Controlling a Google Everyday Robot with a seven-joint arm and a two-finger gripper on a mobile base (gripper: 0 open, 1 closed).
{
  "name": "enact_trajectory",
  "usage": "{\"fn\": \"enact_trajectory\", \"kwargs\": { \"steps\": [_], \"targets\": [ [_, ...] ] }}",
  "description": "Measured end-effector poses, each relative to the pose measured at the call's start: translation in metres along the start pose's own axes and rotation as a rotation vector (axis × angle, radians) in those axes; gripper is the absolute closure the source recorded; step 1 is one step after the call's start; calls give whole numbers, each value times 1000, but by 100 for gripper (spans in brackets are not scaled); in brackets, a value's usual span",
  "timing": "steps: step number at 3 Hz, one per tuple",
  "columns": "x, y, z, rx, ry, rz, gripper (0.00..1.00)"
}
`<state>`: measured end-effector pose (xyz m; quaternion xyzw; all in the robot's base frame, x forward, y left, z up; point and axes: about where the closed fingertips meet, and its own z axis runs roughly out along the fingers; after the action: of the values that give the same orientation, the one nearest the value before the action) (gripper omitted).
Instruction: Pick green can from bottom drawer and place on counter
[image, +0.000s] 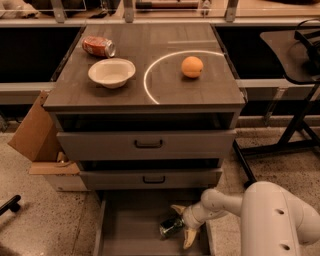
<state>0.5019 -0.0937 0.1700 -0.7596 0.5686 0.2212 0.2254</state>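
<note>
The green can (171, 226) lies on its side on the floor of the open bottom drawer (127, 235), near its right side. My gripper (183, 223) reaches in from the right on the white arm (270, 220). It is open, with one yellowish finger (177, 208) behind the can and the other in front of it, straddling the can's right end. The counter (165, 92) above is grey-brown wood grain with a thin white curved line.
On the counter are a white bowl (112, 72), an orange (192, 66) and a red-orange can (98, 46) on its side. Two drawers with black handles (148, 144) sit above the open one. A cardboard box (35, 132) stands at the left, a black stand (295, 110) at the right.
</note>
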Motion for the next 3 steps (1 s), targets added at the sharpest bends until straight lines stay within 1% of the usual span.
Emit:
{"fn": "enact_trajectory", "kwargs": {
  "steps": [1,2,3],
  "targets": [
    [14,-2,17,6,-7,2,0],
    [22,-3,30,7,-20,1,0],
    [26,-4,42,-3,-35,-5,18]
  ]
}}
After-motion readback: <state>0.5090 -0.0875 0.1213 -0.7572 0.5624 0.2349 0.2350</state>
